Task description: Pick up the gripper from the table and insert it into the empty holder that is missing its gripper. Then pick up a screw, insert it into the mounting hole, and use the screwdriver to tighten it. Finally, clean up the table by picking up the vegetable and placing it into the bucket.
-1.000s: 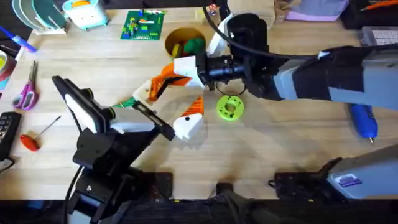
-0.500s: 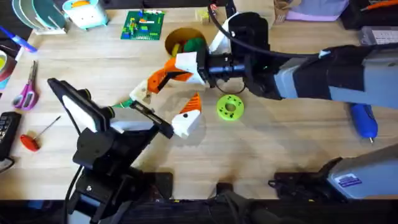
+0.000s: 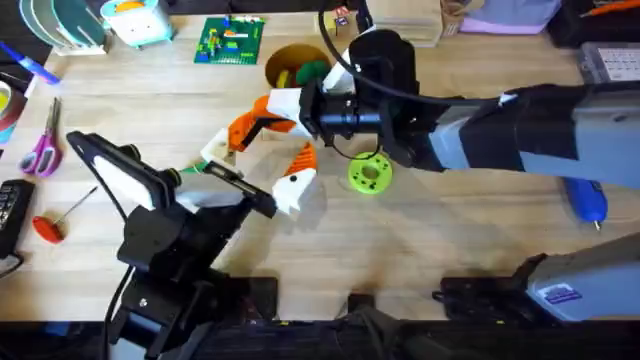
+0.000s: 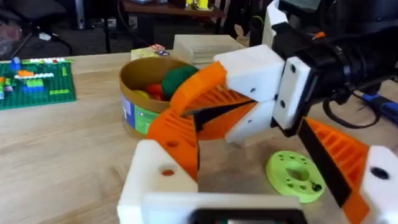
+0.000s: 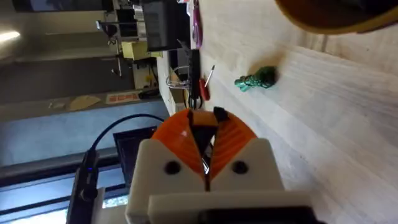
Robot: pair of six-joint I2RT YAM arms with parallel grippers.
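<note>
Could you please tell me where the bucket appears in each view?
Overhead: the bucket at top centre, partly behind the right arm.
Left wrist: just behind the right gripper.
Right wrist: a tan rim cut by the frame edge, probably it.
Shared landmark: the right gripper's orange tips.

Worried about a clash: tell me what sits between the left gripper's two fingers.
The right gripper, its fingers shut, reaches in between the left gripper's open fingers, as the left wrist view shows.

Right hand [image 3: 240, 128] sits just before the bucket [image 3: 290, 62], above the left hand [image 3: 255, 180]; screwdriver [image 3: 585, 198] lies far left.
</note>
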